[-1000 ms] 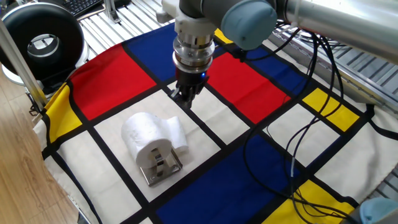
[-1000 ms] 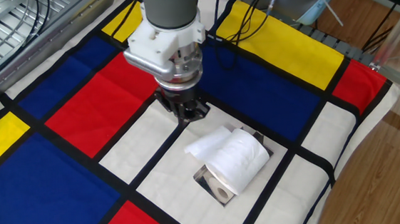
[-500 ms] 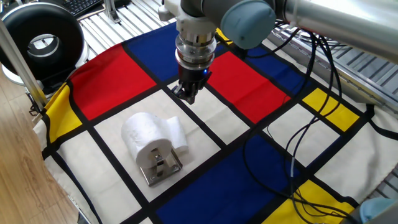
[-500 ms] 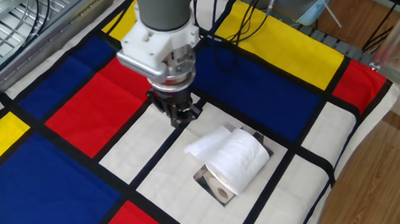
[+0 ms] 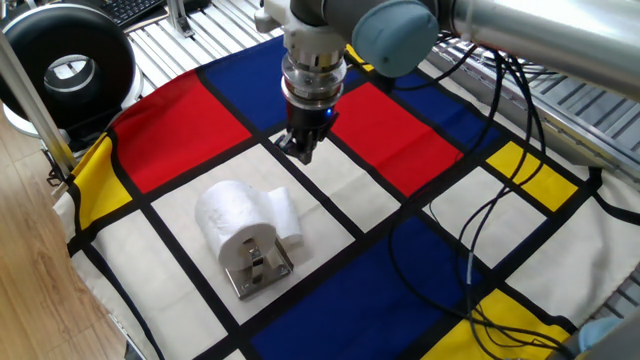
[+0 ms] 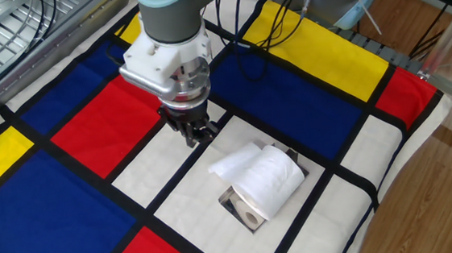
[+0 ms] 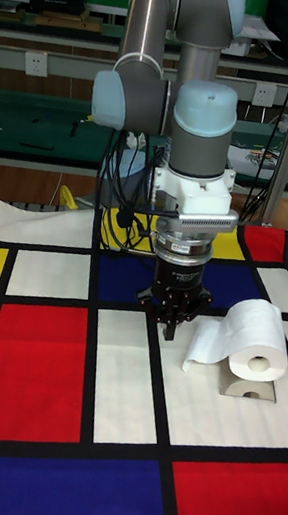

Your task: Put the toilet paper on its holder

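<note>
The white toilet paper [image 5: 235,218] lies on its side on a white panel of the cloth, with a loose sheet trailing from it. It rests on the chrome holder [image 5: 258,272], whose plate sticks out under the roll's end. The roll [image 6: 271,179] and plate [image 6: 239,209] also show in the other fixed view, and the roll [image 7: 253,336] and plate [image 7: 245,388] in the tall view. My gripper [image 5: 303,150] [image 6: 197,135] [image 7: 181,323] points down over a black stripe, beside the roll and apart from it. Its fingers are together and hold nothing.
A cloth of red, blue, yellow and white panels [image 5: 420,150] covers the table. A black round device [image 5: 68,68] stands at the far left corner. Cables [image 5: 500,220] trail over the cloth on the right. The wooden floor [image 6: 424,183] begins past the table edge.
My gripper has drifted away from the roll toward the red panel, staying empty. The roll and holder have not moved.
</note>
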Controlling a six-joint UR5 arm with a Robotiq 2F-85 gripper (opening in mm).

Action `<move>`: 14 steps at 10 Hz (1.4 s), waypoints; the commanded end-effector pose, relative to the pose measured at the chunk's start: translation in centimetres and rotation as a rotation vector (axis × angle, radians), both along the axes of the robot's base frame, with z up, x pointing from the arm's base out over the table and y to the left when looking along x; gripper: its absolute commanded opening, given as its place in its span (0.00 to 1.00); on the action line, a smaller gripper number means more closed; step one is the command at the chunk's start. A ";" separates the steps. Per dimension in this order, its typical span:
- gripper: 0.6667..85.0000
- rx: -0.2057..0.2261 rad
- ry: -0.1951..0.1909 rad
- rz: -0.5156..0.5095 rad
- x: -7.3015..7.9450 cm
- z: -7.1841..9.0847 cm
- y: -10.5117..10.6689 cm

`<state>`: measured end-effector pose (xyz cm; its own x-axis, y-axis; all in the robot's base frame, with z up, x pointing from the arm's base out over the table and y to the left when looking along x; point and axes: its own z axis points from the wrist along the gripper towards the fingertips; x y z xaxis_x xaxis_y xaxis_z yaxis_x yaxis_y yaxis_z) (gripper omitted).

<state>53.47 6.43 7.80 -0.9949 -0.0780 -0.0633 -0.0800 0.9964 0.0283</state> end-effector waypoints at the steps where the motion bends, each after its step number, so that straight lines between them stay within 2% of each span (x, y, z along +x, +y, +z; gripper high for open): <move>1: 0.01 -0.002 -0.010 -0.022 0.5 0.1 -0.4; 2: 0.01 0.010 -0.017 -0.018 0.7 0.1 0.0; 3: 0.01 0.022 -0.042 -0.014 1.3 0.2 0.3; 5: 0.01 0.026 -0.029 -0.019 1.2 0.0 0.4; 6: 0.01 0.021 -0.023 -0.014 2.1 -0.3 0.1; 7: 0.01 0.033 -0.021 0.006 3.1 -0.4 -0.2; 8: 0.01 0.041 -0.013 0.023 3.8 0.0 -1.0; 9: 0.01 0.063 0.001 0.024 3.9 0.7 -1.3; 10: 0.01 0.065 0.004 0.021 3.6 0.9 -1.6; 13: 0.01 0.081 -0.013 -0.003 4.1 1.0 -1.2; 14: 0.01 0.069 -0.026 -0.022 4.5 1.0 -1.6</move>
<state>57.21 5.02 8.47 -0.9936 -0.0809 -0.0783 -0.0873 0.9929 0.0813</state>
